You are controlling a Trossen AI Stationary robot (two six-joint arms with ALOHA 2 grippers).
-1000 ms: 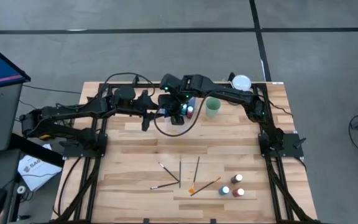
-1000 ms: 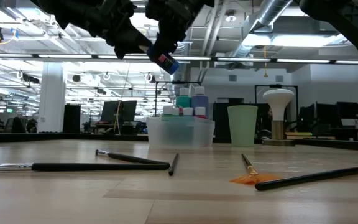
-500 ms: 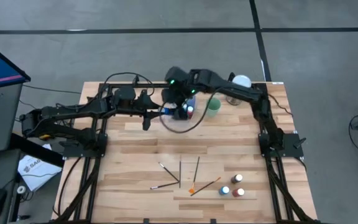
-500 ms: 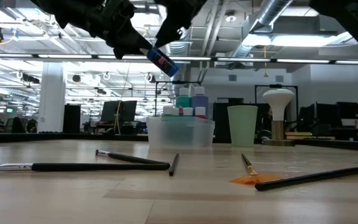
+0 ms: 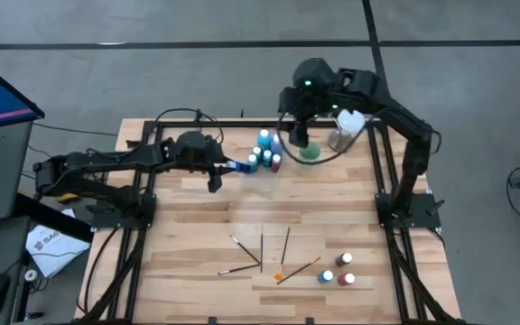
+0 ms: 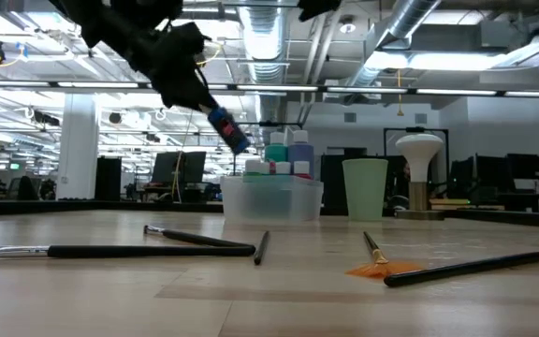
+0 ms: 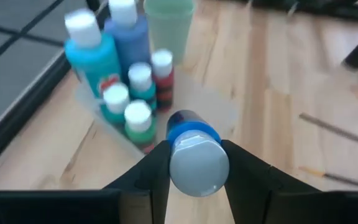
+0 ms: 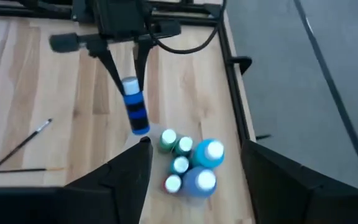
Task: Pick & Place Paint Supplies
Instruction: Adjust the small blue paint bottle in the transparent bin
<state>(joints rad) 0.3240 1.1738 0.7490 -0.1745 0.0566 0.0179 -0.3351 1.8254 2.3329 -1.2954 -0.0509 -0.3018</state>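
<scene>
1. Handover looks finished: a second ago both grippers met at the blue bottle (image 6: 228, 130) above the desk (image 5: 197, 217); now the left gripper (image 7: 194, 163) alone is clamped on it by the cap end, and the bottle hangs tilted in the air.
2. Right gripper (image 8: 194, 165) has let go and pulled up and back toward one o'clock over the green cup (image 5: 309, 152); its fingers stand wide apart with nothing between them.
3. Bottle now sits just at nine o'clock of the tray (image 6: 271, 198), lower than half a second ago; the tray already holds a cluster of bottles (image 5: 264, 153), two tall and several small.
4. Judgement: the remaining step for this bottle is a short move toward three o'clock and a release into the tray, upright if the tilt can be taken out; the gap beside the small bottles looks tight, so a knock is the risk.
5. Left to do: brushes (image 5: 264, 253) at six o'clock of the desk, and three bottles (image 5: 337, 271) at five o'clock, all untouched.
</scene>
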